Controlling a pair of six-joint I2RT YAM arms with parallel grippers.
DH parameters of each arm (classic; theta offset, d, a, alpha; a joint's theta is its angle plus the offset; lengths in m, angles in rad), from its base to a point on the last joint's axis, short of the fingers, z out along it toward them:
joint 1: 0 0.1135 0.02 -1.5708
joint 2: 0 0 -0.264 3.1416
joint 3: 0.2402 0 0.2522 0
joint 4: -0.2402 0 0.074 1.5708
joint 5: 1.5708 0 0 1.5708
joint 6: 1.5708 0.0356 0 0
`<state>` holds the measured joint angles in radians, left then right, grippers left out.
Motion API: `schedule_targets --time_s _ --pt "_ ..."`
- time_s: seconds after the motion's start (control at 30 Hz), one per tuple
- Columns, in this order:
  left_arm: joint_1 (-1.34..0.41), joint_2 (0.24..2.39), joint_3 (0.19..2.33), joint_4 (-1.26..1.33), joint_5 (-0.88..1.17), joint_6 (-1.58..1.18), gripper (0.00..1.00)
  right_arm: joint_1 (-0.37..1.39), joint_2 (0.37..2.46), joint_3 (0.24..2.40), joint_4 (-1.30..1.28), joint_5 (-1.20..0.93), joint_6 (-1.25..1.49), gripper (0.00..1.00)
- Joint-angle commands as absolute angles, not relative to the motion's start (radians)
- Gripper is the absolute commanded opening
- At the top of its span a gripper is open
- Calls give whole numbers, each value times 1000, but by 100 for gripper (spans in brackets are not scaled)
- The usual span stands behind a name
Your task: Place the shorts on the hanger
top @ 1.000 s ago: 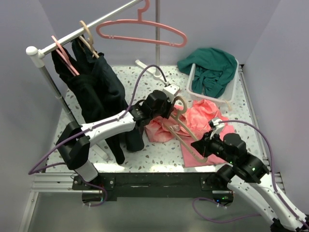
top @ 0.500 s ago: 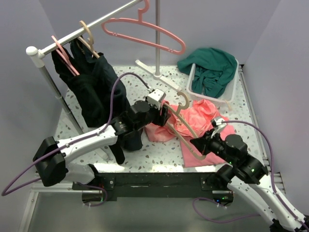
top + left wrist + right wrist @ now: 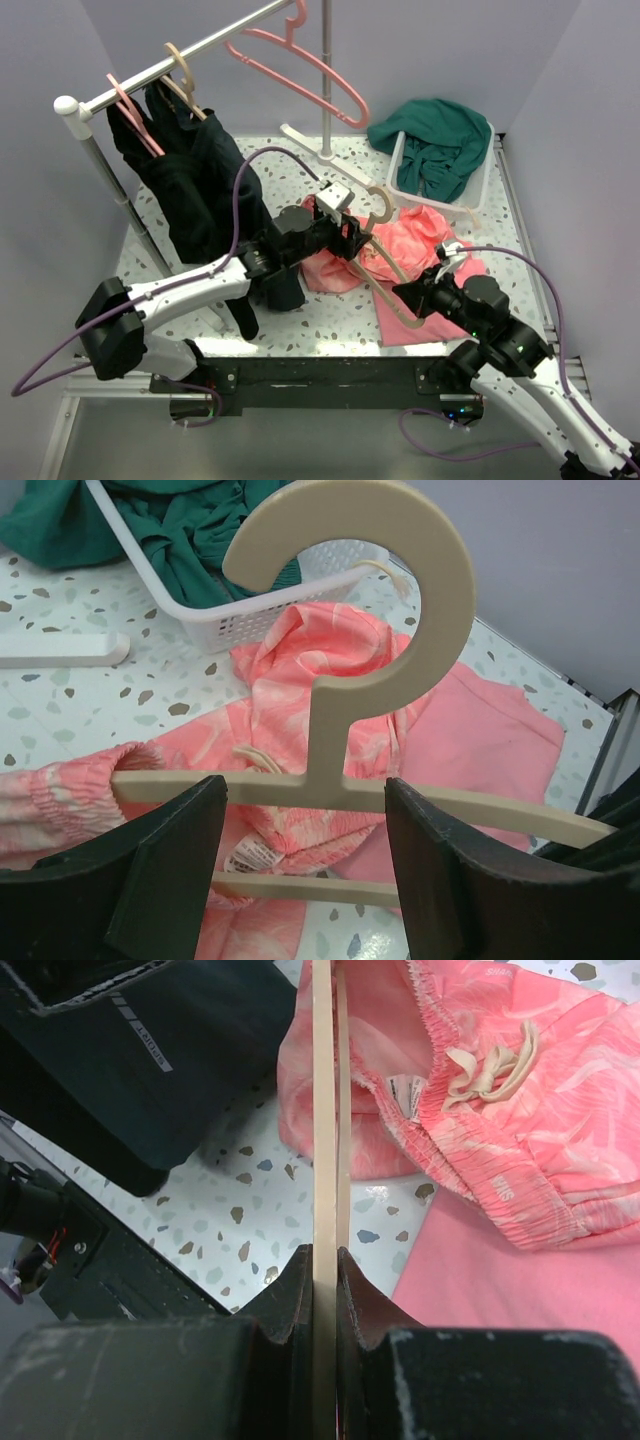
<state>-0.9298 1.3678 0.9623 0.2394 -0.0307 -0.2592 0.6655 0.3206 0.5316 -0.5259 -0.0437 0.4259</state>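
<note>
The beige hanger (image 3: 382, 262) stands tilted over the table, with its hook (image 3: 440, 590) up and its lower bar (image 3: 300, 888) below. My right gripper (image 3: 408, 294) is shut on the hanger's near shoulder, seen edge-on (image 3: 323, 1110) between the pads (image 3: 325, 1255). My left gripper (image 3: 355, 236) is open, a finger on either side of the hanger's neck (image 3: 330, 730) without touching it (image 3: 305, 820). The shorts (image 3: 405, 240) lie bunched on the table behind and under the hanger (image 3: 300, 680) (image 3: 500, 1110). One fold (image 3: 60, 790) reaches the left shoulder.
A plain pink cloth (image 3: 430, 300) lies under the shorts. A white basket (image 3: 400, 175) holding a teal garment (image 3: 435, 135) stands at the back right. At the left, a rail (image 3: 160, 70) carries dark clothes (image 3: 195, 185) and a pink hanger (image 3: 300, 65). Behind stands the rack's pole (image 3: 326, 90).
My left gripper has opened wide around the hanger's neck, and the left arm has risen and stretched out. The pink hanger on the rail has swung. The right gripper has kept its grip.
</note>
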Motion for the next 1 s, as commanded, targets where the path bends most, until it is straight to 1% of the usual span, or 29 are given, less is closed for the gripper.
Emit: schedule_targets --time_s 0.0,0.37,0.43,0.47,0.53,0.57,0.63,0.67,0.73,0.77,0.8,0.83,0.87,0.9,0.97 --pt "-933 1434 1042 311 -21 -212 69 664 327 546 -426 -40 428 0" --pt "-933 1517 1098 356 -6 -210 69 663 337 548 -430 -37 428 0" --pt "-931 1534 1104 367 20 -210 67 664 341 548 -431 -32 426 0" --pt "-931 1540 1104 367 29 -210 60 663 339 549 -431 -29 429 0" --pt "-931 1551 1098 368 29 -210 55 664 336 551 -436 -28 430 0" --pt "-933 1554 1092 373 31 -210 47 664 334 551 -436 -28 431 0" --pt "-931 1555 1077 391 31 -207 42 664 330 551 -437 -26 433 0" --pt "-931 1554 1075 394 23 -203 33 664 331 551 -436 -28 433 0" --pt "-931 1551 1072 402 12 -196 21 664 331 552 -440 -25 434 0" --pt "-933 1551 1072 403 3 -190 6 664 331 555 -445 -18 437 0" --pt "-933 1546 1072 402 2 -189 0 663 334 558 -449 -9 442 0" --pt "-934 1540 1071 402 -30 -184 0 663 336 563 -469 12 448 1" --pt "-936 1534 1066 400 -55 -180 0 664 334 575 -482 40 465 9" --pt "-939 1526 1059 402 -67 -169 0 663 333 584 -498 66 475 27" --pt "-939 1508 1034 414 -93 -164 0 664 333 615 -544 148 503 40"
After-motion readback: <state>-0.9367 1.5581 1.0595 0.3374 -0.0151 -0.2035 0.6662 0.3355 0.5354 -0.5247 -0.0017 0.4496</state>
